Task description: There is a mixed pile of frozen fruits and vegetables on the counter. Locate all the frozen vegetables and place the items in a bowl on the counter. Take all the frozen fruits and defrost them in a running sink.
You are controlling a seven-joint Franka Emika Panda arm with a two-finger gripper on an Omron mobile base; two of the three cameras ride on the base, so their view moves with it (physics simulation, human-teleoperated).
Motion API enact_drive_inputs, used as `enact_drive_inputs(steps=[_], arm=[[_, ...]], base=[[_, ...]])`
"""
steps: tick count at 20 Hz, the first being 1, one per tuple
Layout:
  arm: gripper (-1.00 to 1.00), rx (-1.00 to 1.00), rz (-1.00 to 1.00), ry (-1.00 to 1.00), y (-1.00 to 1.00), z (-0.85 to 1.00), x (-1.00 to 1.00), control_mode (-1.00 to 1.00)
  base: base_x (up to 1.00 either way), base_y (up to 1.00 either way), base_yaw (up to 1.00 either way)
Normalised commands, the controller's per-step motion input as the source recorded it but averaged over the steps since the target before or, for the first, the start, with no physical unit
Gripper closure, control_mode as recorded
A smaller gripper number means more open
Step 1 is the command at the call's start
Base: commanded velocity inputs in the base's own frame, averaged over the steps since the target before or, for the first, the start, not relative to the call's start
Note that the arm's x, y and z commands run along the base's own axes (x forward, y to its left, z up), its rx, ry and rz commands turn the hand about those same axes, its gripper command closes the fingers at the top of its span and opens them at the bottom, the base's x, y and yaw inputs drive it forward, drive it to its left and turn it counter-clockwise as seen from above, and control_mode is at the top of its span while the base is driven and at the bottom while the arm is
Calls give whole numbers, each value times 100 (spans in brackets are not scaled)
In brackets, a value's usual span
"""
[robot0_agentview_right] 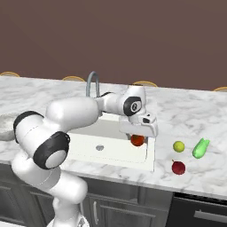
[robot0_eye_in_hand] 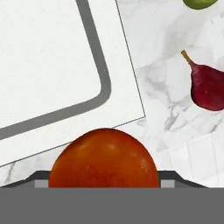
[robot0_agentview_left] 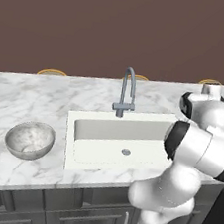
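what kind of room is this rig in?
A simulated kitchen, most likely: a white sink with a gooseneck faucet set in a marble counter over dark cabinets. The end effector holds a tomato-like item above the sink's corner.

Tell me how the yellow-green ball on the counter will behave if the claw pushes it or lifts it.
The yellow-green ball looks nearly round, so a push would probably roll it along the flat marble counter. Its skin looks smooth, so it may slip between the fingers unless gripped across its middle. It lies apart from the dark red fruit and the green vegetable, so a short roll probably hits nothing.
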Motion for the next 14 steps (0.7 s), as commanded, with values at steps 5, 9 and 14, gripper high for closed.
enact_drive_inputs(steps=[5,9,14], arm=[[100,1,11,8,100,0,0,-100],[100,2,15,10,97,7,8,-100],[100,3,14,16,85,5,18,-100]], base=[[0,0,0],[0,0,0],[0,0,0]])
